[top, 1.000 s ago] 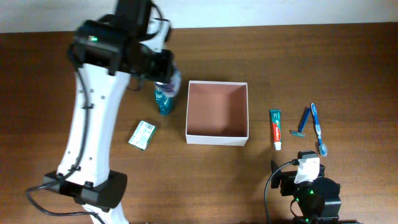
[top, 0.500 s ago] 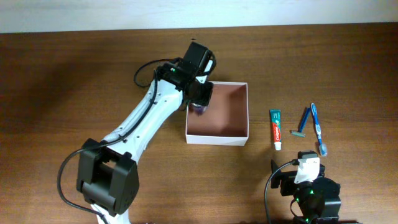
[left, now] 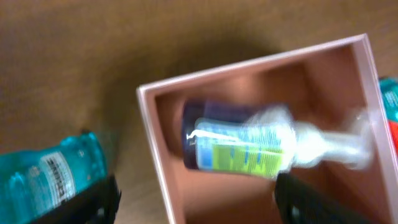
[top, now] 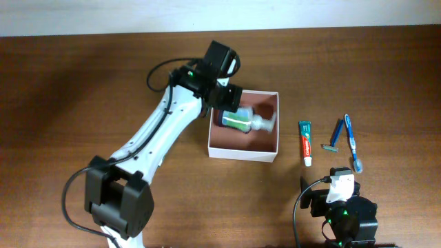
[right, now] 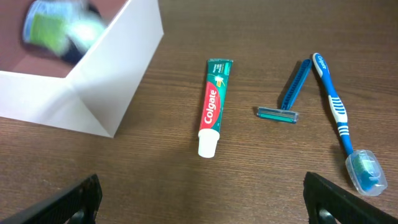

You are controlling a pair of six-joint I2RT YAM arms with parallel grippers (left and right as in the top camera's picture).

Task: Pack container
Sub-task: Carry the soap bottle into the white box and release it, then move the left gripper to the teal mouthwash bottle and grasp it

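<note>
Brown wooden table holds the square white cardboard box near its middle. I think it is light and a bit bendy, best held by one wall. The left gripper hangs over its left wall, fingers apart. The right gripper sits far off, apart too. A clear pump bottle lies inside.

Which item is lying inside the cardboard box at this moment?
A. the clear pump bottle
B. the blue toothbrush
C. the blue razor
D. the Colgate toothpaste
A: the pump bottle lies on its side inside the cardboard box; the toothpaste, razor and toothbrush lie on the table outside it.
</note>
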